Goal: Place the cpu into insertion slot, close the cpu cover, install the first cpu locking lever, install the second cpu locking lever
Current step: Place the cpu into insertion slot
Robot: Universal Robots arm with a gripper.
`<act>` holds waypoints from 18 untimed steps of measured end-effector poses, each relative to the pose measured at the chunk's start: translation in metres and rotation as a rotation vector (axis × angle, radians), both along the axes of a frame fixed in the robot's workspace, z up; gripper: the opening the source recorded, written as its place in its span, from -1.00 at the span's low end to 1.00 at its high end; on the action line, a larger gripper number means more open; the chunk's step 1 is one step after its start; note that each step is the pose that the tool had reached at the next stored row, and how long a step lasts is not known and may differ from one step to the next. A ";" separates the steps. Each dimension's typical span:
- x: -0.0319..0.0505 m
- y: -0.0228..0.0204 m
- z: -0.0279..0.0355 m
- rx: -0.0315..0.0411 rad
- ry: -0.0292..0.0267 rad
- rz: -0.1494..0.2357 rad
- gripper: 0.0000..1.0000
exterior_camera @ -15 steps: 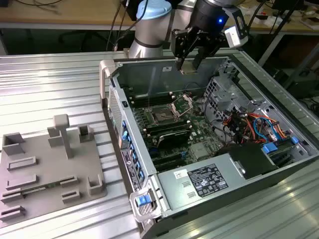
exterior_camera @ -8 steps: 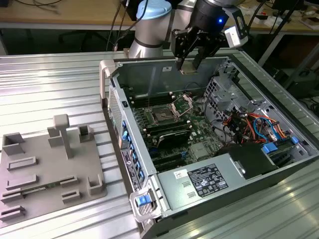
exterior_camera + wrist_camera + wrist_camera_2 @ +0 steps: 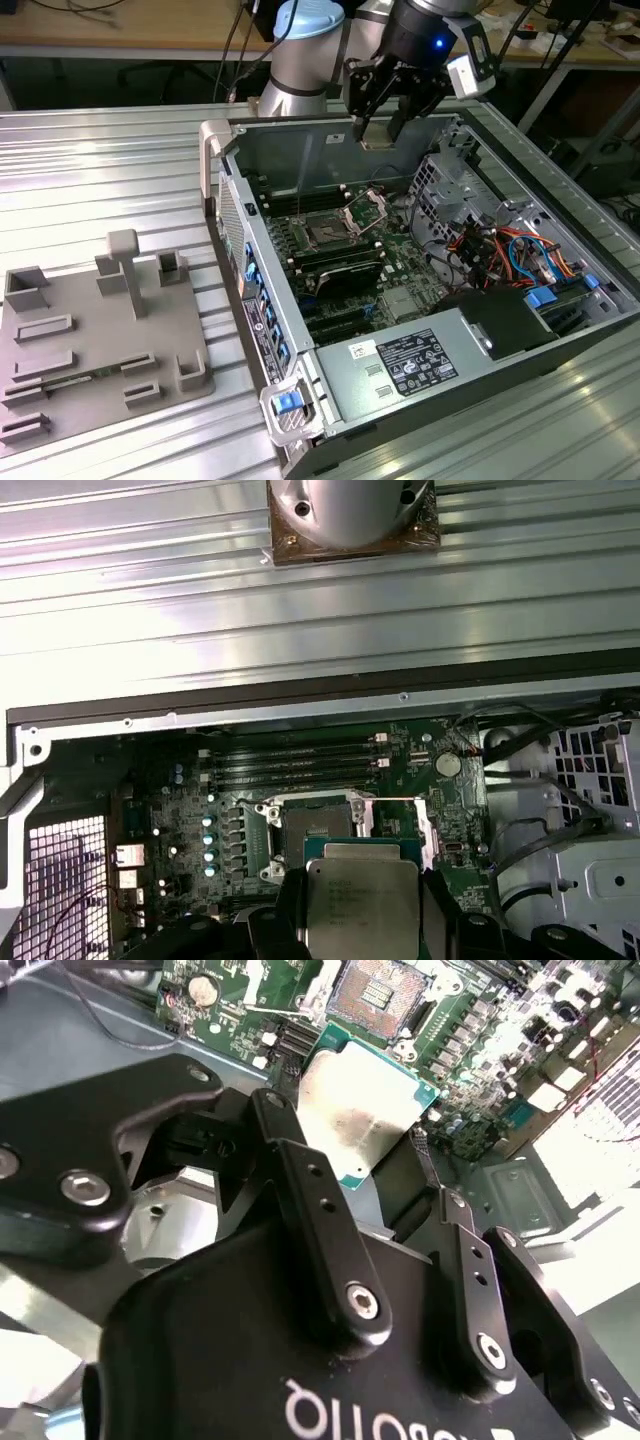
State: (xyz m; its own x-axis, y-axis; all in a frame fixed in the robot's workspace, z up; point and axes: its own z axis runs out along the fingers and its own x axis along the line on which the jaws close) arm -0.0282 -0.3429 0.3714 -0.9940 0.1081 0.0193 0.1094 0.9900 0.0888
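Observation:
My gripper hangs above the back of the open computer case, shut on the cpu. In both wrist views the cpu is a flat silver-topped square chip pinched between the black fingers. The insertion slot lies bare on the green motherboard below, ahead of the chip and apart from it. The cpu cover stands swung open at the slot's side.
Long black memory slots run beside the socket. A grey power supply box fills the case's near end. Coloured cables and a drive cage sit at the exterior view's right. A grey fixture tray lies outside the case.

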 end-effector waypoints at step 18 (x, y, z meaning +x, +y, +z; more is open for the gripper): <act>-0.0020 0.0000 -0.0058 -0.0002 0.0000 -0.145 0.09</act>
